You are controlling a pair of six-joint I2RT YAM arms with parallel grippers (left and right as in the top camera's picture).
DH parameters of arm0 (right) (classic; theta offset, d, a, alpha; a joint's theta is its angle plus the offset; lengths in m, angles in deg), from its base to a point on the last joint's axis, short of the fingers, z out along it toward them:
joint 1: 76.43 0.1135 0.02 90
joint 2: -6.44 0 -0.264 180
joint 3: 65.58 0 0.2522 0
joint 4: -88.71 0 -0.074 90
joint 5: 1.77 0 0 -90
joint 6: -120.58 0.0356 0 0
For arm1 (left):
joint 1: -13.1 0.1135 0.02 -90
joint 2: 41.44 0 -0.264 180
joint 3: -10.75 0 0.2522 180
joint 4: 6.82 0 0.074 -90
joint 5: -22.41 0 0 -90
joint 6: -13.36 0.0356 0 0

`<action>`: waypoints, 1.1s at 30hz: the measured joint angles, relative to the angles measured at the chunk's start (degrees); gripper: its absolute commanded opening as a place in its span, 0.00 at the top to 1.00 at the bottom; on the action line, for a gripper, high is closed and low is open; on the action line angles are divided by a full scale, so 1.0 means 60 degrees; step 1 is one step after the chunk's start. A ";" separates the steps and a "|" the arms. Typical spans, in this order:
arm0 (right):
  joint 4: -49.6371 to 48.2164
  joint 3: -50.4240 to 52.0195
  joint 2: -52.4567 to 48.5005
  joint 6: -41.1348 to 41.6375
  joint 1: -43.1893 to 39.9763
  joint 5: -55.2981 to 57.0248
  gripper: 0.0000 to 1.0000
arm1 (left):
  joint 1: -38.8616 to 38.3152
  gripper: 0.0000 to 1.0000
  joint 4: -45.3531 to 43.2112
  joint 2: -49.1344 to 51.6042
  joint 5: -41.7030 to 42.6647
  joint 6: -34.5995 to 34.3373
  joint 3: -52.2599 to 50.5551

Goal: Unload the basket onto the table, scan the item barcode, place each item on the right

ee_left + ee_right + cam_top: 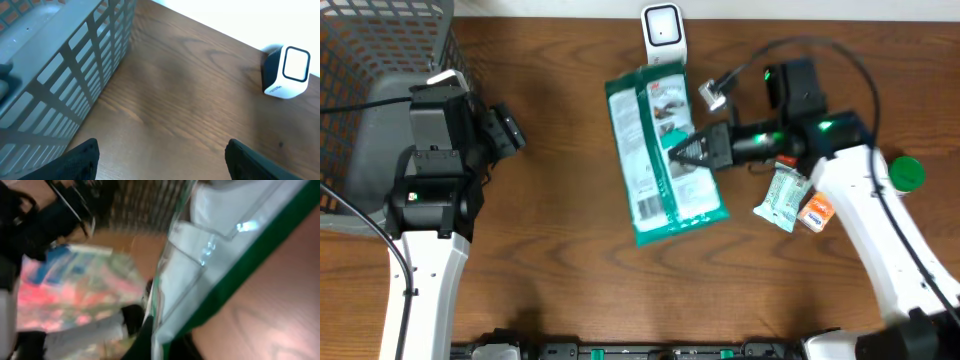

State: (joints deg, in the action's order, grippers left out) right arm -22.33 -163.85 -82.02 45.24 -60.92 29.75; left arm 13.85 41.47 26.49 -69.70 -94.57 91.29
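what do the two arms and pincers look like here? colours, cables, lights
Left arm and right arm match: smooth white lower links, black boxy joints above. Left pincer and right pincer are black with tapered fingers. Green lights glow on the joints. A thin black cable loops over the right arm; another runs by the left.
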 measured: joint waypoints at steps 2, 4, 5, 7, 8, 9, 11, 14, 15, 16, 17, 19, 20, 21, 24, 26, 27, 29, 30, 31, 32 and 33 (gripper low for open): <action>0.1665 -0.1381 0.0036 -0.0455 0.0062 0.1158 0.99 | 0.0000 0.18 0.0011 0.0000 0.0000 -0.0004 0.0000; 0.3085 -0.2761 0.0022 -0.0954 0.0168 0.2306 0.99 | 0.0000 0.18 0.0000 0.0000 0.0000 0.0000 0.0000; 0.3614 -0.3384 0.0015 -0.1217 0.0244 0.2812 0.99 | 0.0000 0.18 0.0007 0.0004 0.0000 0.0000 0.0000; 0.4568 -0.4721 -0.0066 -0.1836 0.0419 0.3898 0.99 | 0.0000 0.18 0.0007 0.0004 0.0000 0.0000 0.0000; 0.4969 -0.5311 -0.0142 -0.2138 0.0561 0.4433 0.99 | 0.0000 0.18 0.0004 0.0004 0.0000 0.0000 0.0000; 0.5308 -0.5883 -0.0233 -0.2506 0.0707 0.5013 0.99 | 0.0000 0.18 0.0011 0.0004 0.0000 0.0000 0.0000; 0.5643 -0.6615 -0.0408 -0.3085 0.1024 0.5989 0.99 | 0.0000 0.18 0.0004 0.0004 0.0000 0.0000 0.0000; 0.5530 -0.7071 -0.0729 -0.3916 0.1632 0.7614 0.99 | 0.0000 0.18 0.0004 0.0004 0.0000 0.0000 0.0000; 0.5461 -0.7089 -0.0867 -0.4248 0.1880 0.8211 0.99 | 0.0000 0.18 0.0004 0.0004 -0.0004 -0.0004 0.0000; 0.5431 -0.7089 -0.1031 -0.4634 0.2157 0.8830 0.99 | 0.0000 0.18 0.0004 0.0004 0.0000 0.0000 0.0000; 0.5417 -0.7089 -0.1257 -0.5053 0.2503 0.9511 0.99 | 0.0000 0.18 0.0004 0.0004 0.0000 0.0000 0.0000; 0.5304 -0.7085 -0.1639 -0.5745 0.3093 1.0710 0.99 | 0.0000 0.18 0.0007 0.0004 0.0000 0.0000 0.0000; 0.5227 -0.7085 -0.1829 -0.6033 0.3388 1.1173 0.99 | 0.0000 0.18 0.0004 0.0004 0.0000 -0.0004 0.0000; 0.5115 -0.7085 -0.1967 -0.6313 0.3614 1.1632 0.99 | 0.0000 0.18 0.0007 0.0004 -0.0004 0.0000 0.0000; 0.4743 -0.7085 -0.2444 -0.7311 0.4360 1.2830 0.99 | 0.0000 0.18 0.0007 0.0004 -0.0004 -0.0004 0.0000; 0.4524 -0.7085 -0.2805 -0.7970 0.4783 1.3508 0.99 | 0.0000 0.18 0.0004 0.0004 -0.0004 0.0000 0.0000; 0.4462 -0.7085 -0.2940 -0.8193 0.4921 1.3733 0.99 | 0.0000 0.18 0.0004 0.0004 -0.0004 0.0000 0.0000; 0.4200 -0.7085 -0.3406 -0.8856 0.5246 1.4484 0.99 | 0.0000 0.18 0.0004 0.0004 -0.0004 0.0000 0.0000; 0.4007 -0.7085 -0.3585 -0.9063 0.5297 1.4797 0.99 | 0.0000 0.18 0.0004 0.0004 -0.0004 -0.0004 0.0000; 0.3770 -0.7085 -0.3774 -0.9245 0.5413 1.5121 0.99 | 0.0000 0.18 0.0007 0.0004 0.0000 0.0000 0.0000; 0.3552 -0.7085 -0.3934 -0.9373 0.5457 1.5413 0.99 | 0.0000 0.18 0.0004 0.0004 0.0000 0.0000 0.0000; 0.3202 -0.7082 -0.4131 -0.9548 0.5519 1.5762 0.99 | 0.0000 0.18 0.0004 0.0004 -0.0004 0.0000 0.0000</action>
State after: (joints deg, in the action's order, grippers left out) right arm -3.12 -206.34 -106.81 -12.05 -27.81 124.33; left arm 13.85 41.49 26.51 -69.72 -94.57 91.29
